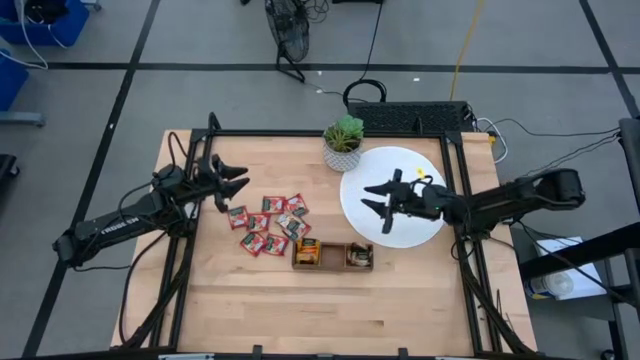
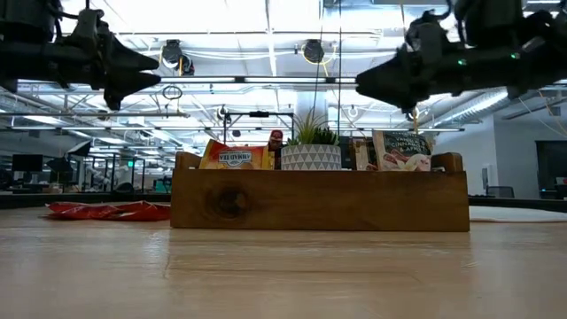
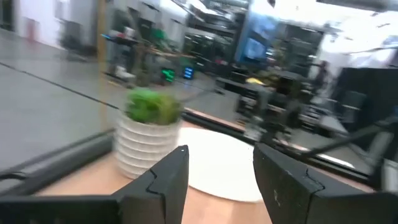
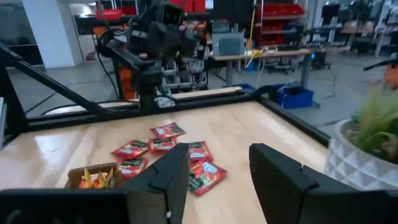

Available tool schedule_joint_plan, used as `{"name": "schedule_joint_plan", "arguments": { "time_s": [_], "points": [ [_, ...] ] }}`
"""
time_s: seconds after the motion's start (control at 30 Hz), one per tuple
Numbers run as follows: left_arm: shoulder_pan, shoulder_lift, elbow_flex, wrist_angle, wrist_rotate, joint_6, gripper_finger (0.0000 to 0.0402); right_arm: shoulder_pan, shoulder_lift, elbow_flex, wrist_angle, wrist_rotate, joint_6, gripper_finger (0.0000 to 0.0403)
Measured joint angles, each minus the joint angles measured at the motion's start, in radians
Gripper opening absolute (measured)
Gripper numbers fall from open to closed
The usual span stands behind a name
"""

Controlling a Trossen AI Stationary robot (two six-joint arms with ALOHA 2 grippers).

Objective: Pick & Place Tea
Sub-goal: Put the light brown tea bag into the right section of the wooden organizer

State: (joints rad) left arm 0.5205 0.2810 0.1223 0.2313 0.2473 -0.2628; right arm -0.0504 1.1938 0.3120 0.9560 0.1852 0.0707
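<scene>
Red tea sachets point(image 4: 166, 154) scattered on table point(image 4: 261, 137), open right tool point(image 4: 214, 180) empty

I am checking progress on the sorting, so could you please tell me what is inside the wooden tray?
The wooden tray holds orange-yellow sachets in its left compartment and pale dark-printed sachets in its right one. The middle compartment looks empty. How many are stacked in each is hidden.

Even, bright overhead light falls on the pale wooden worktop point(image 1: 300, 300), with only soft shadows. In the low view, ceiling strip lights glare and both arms go to dark silhouettes. The left wrist view is smeared with motion blur, softening the small green plant in its ribbed white pot point(image 3: 149, 134).
</scene>
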Motion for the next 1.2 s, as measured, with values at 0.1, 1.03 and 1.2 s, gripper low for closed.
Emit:
{"name": "schedule_joint_plan", "arguments": {
  "time_s": [0.1,1.03,1.2],
  "points": [
    [-0.002,0.000,0.000,-0.003,0.063,-0.033,0.0182,0.000,-0.008,-0.041,0.024,0.001,-0.008,0.0150],
    [-0.792,0.986,0.250,-0.181,-0.802,0.785,0.0182,0.000,-0.005,-0.079,0.042,0.000,0.023,0.0150],
    [-0.792,1.176,0.422,-0.307,-0.774,0.803,0.0182,0.000,-0.005,-0.079,0.033,-0.002,0.023,0.0150]
  ]
}}
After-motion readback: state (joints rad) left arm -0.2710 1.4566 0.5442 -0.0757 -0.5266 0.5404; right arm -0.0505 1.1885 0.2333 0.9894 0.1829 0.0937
